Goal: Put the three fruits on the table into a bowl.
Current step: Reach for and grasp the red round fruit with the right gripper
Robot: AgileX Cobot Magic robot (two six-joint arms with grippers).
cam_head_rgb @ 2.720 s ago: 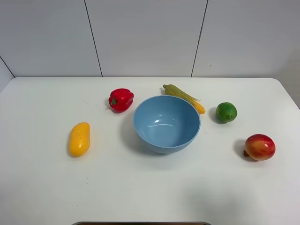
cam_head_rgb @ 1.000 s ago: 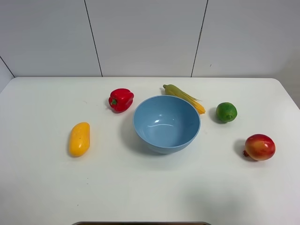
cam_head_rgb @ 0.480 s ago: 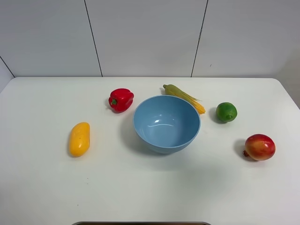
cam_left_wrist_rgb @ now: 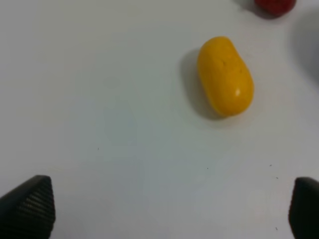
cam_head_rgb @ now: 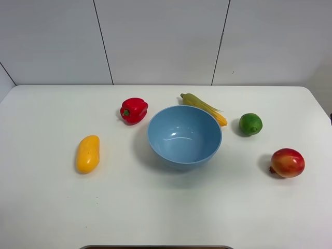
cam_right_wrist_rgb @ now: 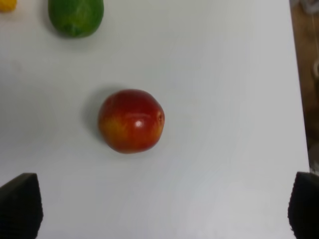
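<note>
The white table (cam_head_rgb: 52,207) has a smooth top and rounded far corners, and six things rest directly on it. A light-blue bowl (cam_head_rgb: 171,129) stands upright near the middle, its inside bare. Taking the bowl as the centre of the dial in the high view:

- **Mango:** the yellow-orange mango (cam_head_rgb: 87,153) lies at 9 o'clock, well apart, its long axis running roughly 12 to 6.
- **Bell pepper:** a red bell pepper (cam_head_rgb: 134,110) sits at 10 o'clock, near the rim.
- **Corn cob:** a corn cob (cam_head_rgb: 203,108) lies at 1 o'clock, slanting from 10 to 4. Its yellow end is right by the rim, and whether they touch cannot be told.
- **Lime:** the green lime (cam_head_rgb: 250,124) sits between 2 and 3 o'clock.
- **Pomegranate:** the red-orange pomegranate (cam_head_rgb: 287,163) is farther out, between 3 and 4 o'clock.
</note>
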